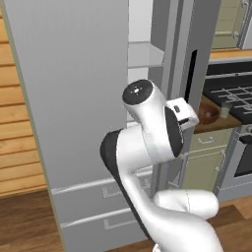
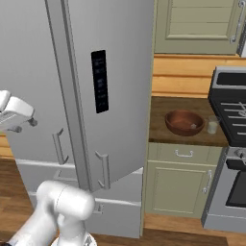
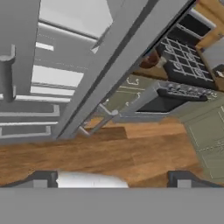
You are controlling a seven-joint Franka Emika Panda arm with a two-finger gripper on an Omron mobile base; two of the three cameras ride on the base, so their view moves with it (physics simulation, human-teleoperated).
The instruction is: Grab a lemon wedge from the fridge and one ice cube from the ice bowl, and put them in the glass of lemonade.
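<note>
**Fridge open, both items still to fetch**

Waiting at right of the right base view, the glass of lemonade (image 2: 212,125) stands just beside the ice bowl (image 2: 184,122) on the counter (image 2: 158,126). The fridge (image 1: 74,98) door is ajar; no lemon wedge visible. The hand (image 3: 111,180) is wide, empty.

Fridge (image 2: 115,86): tall, grey, double-door, black dispenser panel, bar handles, two lower drawers; right door swung open, white shelves showing inside.
Ice bowl (image 2: 184,122): round, shallow, reddish-brown wood, upright near the counter's right edge, a tiny pale ice cube (image 2: 193,126) inside.
Glass of lemonade (image 2: 212,124): short clear tumbler, upright just right of the bowl.
</note>
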